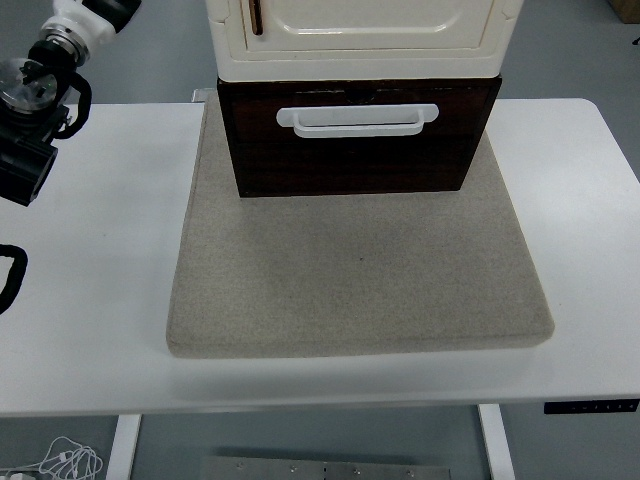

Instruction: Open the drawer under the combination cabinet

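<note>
Dark brown wooden drawer [355, 140] sits shut at upper centre under the cream cabinet [360, 35], on a grey felt mat [355, 270]. Its rigid white bar handle [357, 119] is the likely hold; expect a stiff slide. Left arm [40, 90] upper left; robot hand state unclear.

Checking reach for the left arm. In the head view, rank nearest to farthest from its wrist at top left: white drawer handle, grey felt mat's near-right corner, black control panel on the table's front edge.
1. White drawer handle, on the dark brown drawer front, centre top.
2. Grey felt mat's near-right corner, lower right.
3. Black control panel, bottom right edge.
</note>
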Tool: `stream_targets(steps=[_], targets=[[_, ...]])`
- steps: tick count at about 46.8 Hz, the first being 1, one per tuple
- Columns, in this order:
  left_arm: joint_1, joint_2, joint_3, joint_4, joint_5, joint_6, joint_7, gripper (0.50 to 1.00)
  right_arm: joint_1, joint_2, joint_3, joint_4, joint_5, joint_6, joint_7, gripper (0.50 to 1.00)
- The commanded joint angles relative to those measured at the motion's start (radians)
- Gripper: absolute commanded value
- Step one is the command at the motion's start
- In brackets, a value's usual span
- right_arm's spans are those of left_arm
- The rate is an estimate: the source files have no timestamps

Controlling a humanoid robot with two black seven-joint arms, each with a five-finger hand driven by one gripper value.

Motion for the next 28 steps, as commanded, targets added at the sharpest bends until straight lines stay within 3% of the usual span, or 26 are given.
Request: stream_targets(steps=[1,17,28], targets=[[-0.032,0.028,0.000,0.000,0.008,0.001,0.001,1.000,0.000,0.000,0.000,0.000,0.000,0.000,0.000,0.926],[-0.240,0.153,0.044,-0.026,0.063,0.052,0.003,1.000,0.000,0.000,0.000,0.000,0.000,0.000,0.000,0.926],[-0.323,0.245,0.107,-0.216,0.089,0.049,0.001,1.000,0.000,0.000,0.000,0.000,0.000,0.000,0.000,0.926]])
